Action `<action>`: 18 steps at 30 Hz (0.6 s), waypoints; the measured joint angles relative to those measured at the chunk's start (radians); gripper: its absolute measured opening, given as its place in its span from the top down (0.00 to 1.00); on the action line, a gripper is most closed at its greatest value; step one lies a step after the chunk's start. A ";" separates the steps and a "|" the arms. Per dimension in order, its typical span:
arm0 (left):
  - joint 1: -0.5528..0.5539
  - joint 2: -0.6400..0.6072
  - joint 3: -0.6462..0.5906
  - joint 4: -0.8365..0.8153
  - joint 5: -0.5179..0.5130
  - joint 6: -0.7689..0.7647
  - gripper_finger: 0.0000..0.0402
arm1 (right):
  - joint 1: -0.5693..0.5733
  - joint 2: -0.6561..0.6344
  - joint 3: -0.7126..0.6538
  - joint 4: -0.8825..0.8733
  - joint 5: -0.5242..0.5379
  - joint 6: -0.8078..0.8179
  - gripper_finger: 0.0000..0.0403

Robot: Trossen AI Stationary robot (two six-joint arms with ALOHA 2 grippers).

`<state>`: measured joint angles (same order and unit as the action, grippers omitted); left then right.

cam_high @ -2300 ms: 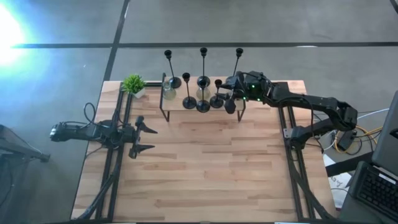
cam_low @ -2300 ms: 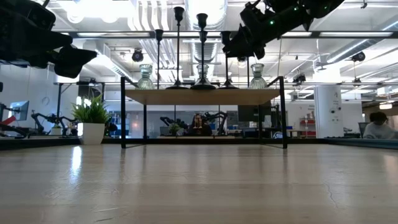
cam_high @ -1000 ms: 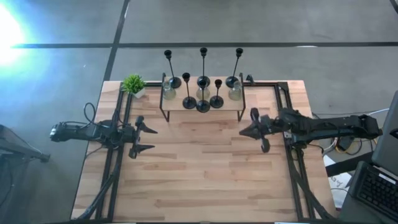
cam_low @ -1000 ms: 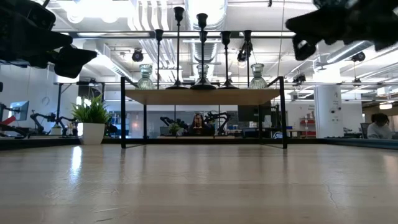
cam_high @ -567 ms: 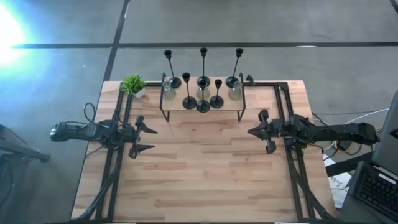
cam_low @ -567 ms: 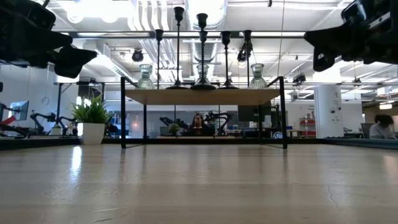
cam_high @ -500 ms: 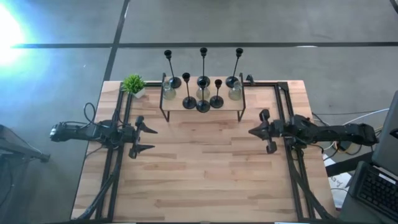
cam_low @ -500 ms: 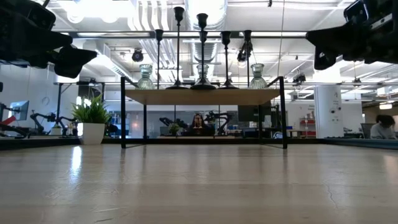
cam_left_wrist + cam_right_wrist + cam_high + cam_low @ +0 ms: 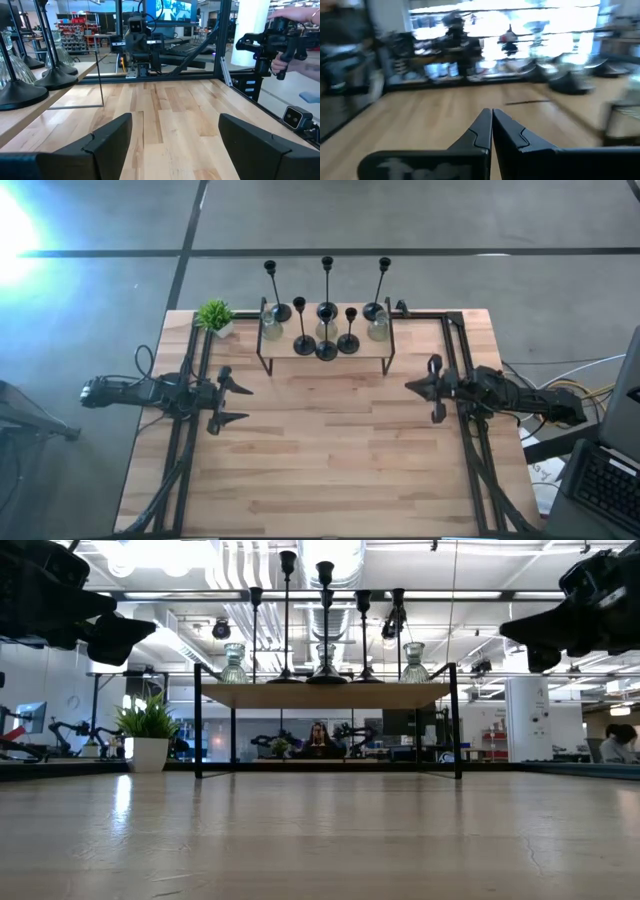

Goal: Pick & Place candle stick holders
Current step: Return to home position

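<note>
High view: candle stick holders (image 9: 326, 330) are all standing on the shelf (image 9: 372, 352). Left gripper (image 9: 247, 403) is hanging off the shelf's left end, jaws spread, empty. Right gripper (image 9: 408, 388) is hanging off the shelf's right end, jaws pressed together, empty. Black holders (image 9: 304, 345) likely rigid and tippy: pinch stems low. Glass holders (image 9: 377, 331) likely slick and fragile: squeeze gently.

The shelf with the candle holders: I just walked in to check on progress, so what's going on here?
Nothing is being handled at this moment. The candle holders, black and glass, all stand on the shelf at the far edge of the table. The left hand hovers open over the table's left side. The right hand hovers shut and empty over the right side.
</note>
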<state>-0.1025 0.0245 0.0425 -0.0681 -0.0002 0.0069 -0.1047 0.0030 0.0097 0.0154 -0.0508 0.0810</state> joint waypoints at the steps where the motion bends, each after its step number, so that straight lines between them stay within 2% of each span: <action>1: 0.000 0.000 0.000 0.000 0.000 0.000 0.25 | 0.000 -0.003 0.000 -0.002 0.042 0.002 0.98; 4: 0.000 0.000 0.000 0.000 0.000 0.000 0.25 | -0.001 -0.003 -0.001 0.000 0.105 0.011 0.98; 18: 0.000 0.001 0.000 0.000 0.000 0.000 0.25 | 0.000 0.043 0.000 0.002 0.104 0.016 0.98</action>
<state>-0.1024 0.0257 0.0425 -0.0677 -0.0002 0.0067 -0.1051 0.0458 0.0093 0.0176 0.0532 0.0973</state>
